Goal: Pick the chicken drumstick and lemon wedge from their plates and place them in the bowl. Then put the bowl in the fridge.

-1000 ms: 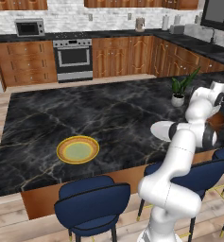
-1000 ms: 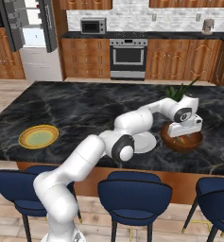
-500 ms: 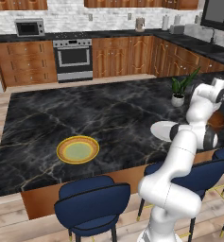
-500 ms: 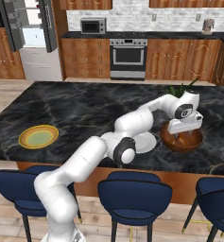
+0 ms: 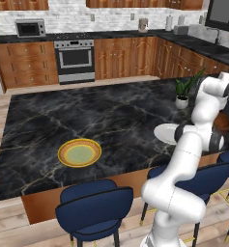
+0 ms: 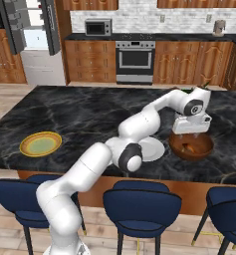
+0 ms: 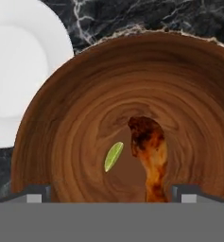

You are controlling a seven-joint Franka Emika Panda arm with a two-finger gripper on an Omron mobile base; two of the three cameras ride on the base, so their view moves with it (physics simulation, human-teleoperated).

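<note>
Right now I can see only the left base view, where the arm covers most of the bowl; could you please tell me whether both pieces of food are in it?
Observer: Yes. The hand view looks straight into the bowl: the drumstick and the lemon wedge lie side by side on its bottom, not touching.
Operator: Thank you. Is the gripper holding anything?
Observer: No. It hangs open just above the bowl, with nothing between its fingers.
Operator: And is the fridge ready for the bowl?
Observer: In the right base view it stands at the far left of the kitchen with its door open and the white inside showing.
</note>
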